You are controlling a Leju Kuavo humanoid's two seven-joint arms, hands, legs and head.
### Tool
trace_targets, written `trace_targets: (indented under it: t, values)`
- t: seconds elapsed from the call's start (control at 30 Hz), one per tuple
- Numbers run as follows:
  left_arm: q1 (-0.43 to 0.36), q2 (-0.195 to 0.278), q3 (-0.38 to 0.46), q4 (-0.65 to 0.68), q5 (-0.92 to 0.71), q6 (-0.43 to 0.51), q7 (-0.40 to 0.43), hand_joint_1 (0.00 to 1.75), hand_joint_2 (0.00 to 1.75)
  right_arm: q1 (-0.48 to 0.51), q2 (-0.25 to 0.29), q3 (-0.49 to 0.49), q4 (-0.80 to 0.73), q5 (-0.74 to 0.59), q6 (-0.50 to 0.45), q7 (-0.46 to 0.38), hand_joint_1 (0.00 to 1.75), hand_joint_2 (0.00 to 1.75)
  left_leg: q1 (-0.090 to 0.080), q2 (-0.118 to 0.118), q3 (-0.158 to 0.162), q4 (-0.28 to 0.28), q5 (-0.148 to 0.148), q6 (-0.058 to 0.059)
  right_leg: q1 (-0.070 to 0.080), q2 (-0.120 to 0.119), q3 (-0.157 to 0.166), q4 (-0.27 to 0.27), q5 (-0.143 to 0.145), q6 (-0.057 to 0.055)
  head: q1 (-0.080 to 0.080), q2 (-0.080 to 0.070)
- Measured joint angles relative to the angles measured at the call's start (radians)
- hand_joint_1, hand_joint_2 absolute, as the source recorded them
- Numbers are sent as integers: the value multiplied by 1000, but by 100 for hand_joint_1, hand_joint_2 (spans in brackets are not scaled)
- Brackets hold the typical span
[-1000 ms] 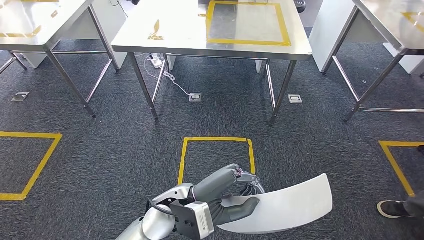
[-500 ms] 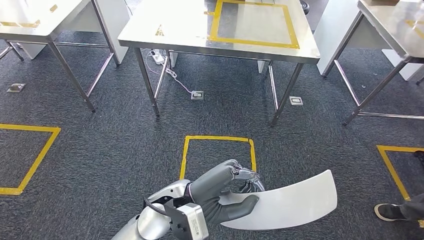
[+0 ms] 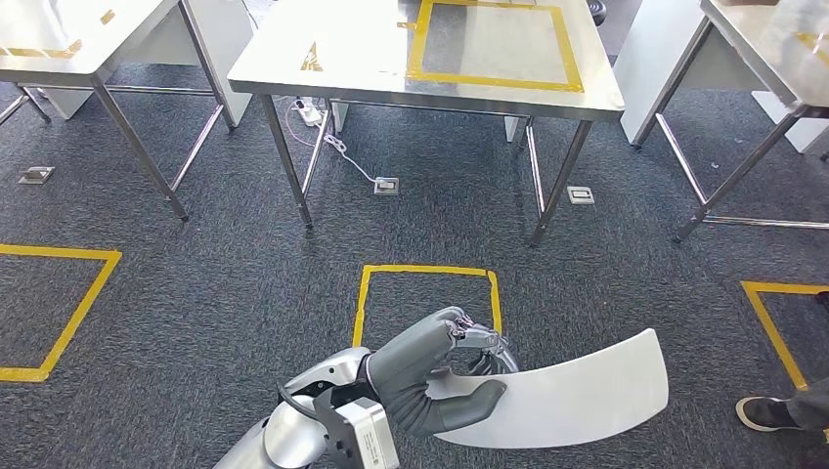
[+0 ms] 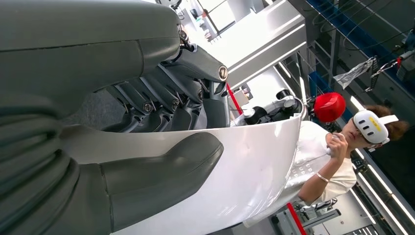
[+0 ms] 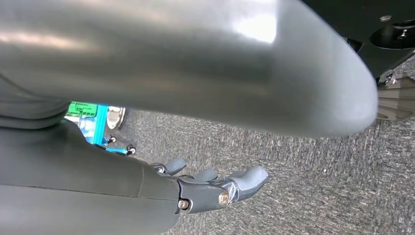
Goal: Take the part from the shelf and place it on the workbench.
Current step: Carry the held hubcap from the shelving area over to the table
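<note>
From the head view we see our left hand (image 3: 445, 381) clamped on the curved white part (image 3: 577, 396), held low over the carpet, well short of the workbench (image 3: 323, 68). At the left wrist, the thumb (image 4: 161, 176) presses the part's face. At the right wrist, our right hand (image 5: 215, 188) hangs with fingers loosely apart, holding nothing.

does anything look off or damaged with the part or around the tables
Nothing stands out. The curved white panel looks intact, gripped at one end by the left hand. The steel workbench with the yellow tape rectangle stands square; a white cable trails on the carpet beneath it.
</note>
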Motion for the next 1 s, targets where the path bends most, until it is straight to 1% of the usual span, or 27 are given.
trace_targets:
  t: [0.03,0.1,0.13,0.17,0.2,0.27,0.3,0.33,0.37,0.4,0.43,0.47,0.5,0.57,0.6,0.63,0.67,0.7,0.73,0.77,0.8,0.83,0.87,0.9,0.93,0.97,1.0]
  values:
    - [-2,0,0,-1,0,-1,0,175,175,0,2,0,0,1,0,0,0,0,-2,0,-1,0,-1,2,-1,0,1,-3,1,2,0,0]
    - [-6,-1,0,-6,0,-5,0,175,175,-2,5,0,0,0,0,0,0,0,-2,0,10,-16,-2,12,-2,-2,7,-9,1,9,0,0]
    - [-10,-2,-1,-8,0,-8,0,175,175,-3,6,0,0,-1,0,0,0,0,-1,0,18,-27,-1,18,-3,-3,4,0,-5,12,1,0]
    - [-13,-4,-1,-10,-1,-10,0,175,175,-4,6,0,0,-2,0,0,0,0,3,2,28,-38,2,22,-4,-3,-9,29,-20,12,3,0]
    - [-15,-5,-1,-10,-1,-11,0,175,175,-4,6,0,0,-3,0,1,0,0,4,3,34,-44,3,23,-4,-3,-36,81,-43,11,6,0]
    - [-16,-5,-1,-10,-1,-13,1,175,175,-3,6,0,0,-4,0,3,0,0,4,5,38,-43,-1,22,-4,-2,-112,212,-96,11,9,0]
    - [-16,-5,-1,-9,-1,-14,2,175,175,-2,6,0,0,-5,0,4,0,0,4,5,40,-41,-5,19,-5,-2,-142,256,-104,13,9,0]
    - [-15,-5,-1,-9,-1,-14,2,175,175,-1,6,0,0,-5,0,5,0,0,6,4,43,-39,-10,15,-7,-3,-154,266,-93,14,9,0]
    - [-15,-5,-1,-9,-1,-15,2,175,175,0,6,0,0,-5,0,4,0,0,8,4,48,-36,-17,8,-10,-3,-146,236,-64,17,9,0]
    - [-16,-5,-1,-10,-1,-15,2,175,175,0,6,0,0,-5,0,4,0,0,13,3,55,-30,-26,1,-14,-4,-122,177,-23,20,9,0]
    - [-16,-5,-1,-10,-1,-17,3,175,175,-1,7,0,0,-5,0,4,0,0,16,4,59,-24,-36,-8,-16,-4,-94,117,5,23,10,0]
    - [-18,-6,-1,-10,-1,-18,4,175,175,-1,9,0,0,-5,0,3,0,0,17,3,62,-17,-47,-18,-16,-4,-70,67,22,21,13,0]
    - [-19,-6,-2,-11,-2,-19,6,175,175,-2,10,0,0,-5,0,4,0,0,16,3,64,-13,-56,-26,-15,-4,-56,41,25,14,14,0]
    - [-23,-7,-3,-14,-3,-21,10,175,175,-2,13,0,1,-6,-1,4,0,0,13,3,70,-15,-67,-39,-10,-1,-51,37,8,-11,12,0]
    - [-25,-8,-3,-16,-4,-22,12,175,175,-3,12,0,1,-6,-1,4,0,0,14,3,77,-20,-71,-44,-10,-1,-48,40,3,-21,8,0]
    - [-27,-9,-4,-18,-4,-23,13,175,175,-3,12,0,1,-6,-1,4,0,0,16,3,82,-16,-75,-50,-9,-1,-41,40,-2,-30,4,0]
    - [-29,-10,-4,-21,-4,-24,14,175,175,-3,12,0,1,-6,0,3,0,0,17,3,76,5,-85,-54,-9,0,-33,39,-8,-38,2,0]
    - [-30,-11,-4,-23,-4,-25,14,175,175,-3,12,0,1,-6,0,3,0,0,17,3,55,50,-102,-56,-9,-1,-22,38,-14,-46,-1,0]
    - [-31,-11,-5,-24,-4,-26,15,175,175,-3,12,0,1,-5,0,3,0,0,16,4,17,118,-123,-56,-8,-1,-13,37,-21,-51,-4,0]
    - [-31,-10,-5,-24,-4,-27,15,175,175,-3,13,0,1,-5,0,4,0,0,14,4,-32,193,-145,-56,-6,-1,-5,37,-29,-55,-6,0]
    - [-31,-9,-5,-24,-4,-28,16,175,175,-3,13,0,1,-5,0,4,0,0,13,4,-79,256,-155,-53,-4,-1,3,37,-38,-58,-8,0]
    - [-31,-7,-5,-24,-4,-29,17,175,175,-2,13,0,1,-5,0,5,0,0,12,4,-113,285,-144,-50,-1,1,14,37,-47,-59,-9,0]
    - [-30,-6,-5,-24,-5,-30,18,175,175,-2,12,0,1,-5,0,5,0,0,9,3,-127,276,-112,-44,2,3,26,37,-56,-60,-11,0]
    - [-30,-6,-5,-24,-6,-31,18,175,175,-2,12,0,1,-5,0,6,0,0,6,3,-123,230,-63,-35,4,6,40,37,-66,-60,-11,0]
    - [-31,-6,-5,-25,-7,-32,18,175,175,-2,13,0,1,-5,0,6,0,0,1,2,-108,160,-7,-24,5,8,53,36,-78,-58,-12,0]
    - [-31,-6,-5,-25,-8,-32,18,175,175,-2,15,0,1,-5,0,6,0,0,-5,2,-89,101,31,-14,7,9,64,36,-88,-54,-12,0]
    - [-31,-6,-6,-26,-9,-33,19,175,175,-3,16,0,1,-5,-2,7,0,0,-9,1,-72,53,51,-8,9,11,70,35,-96,-49,-13,0]
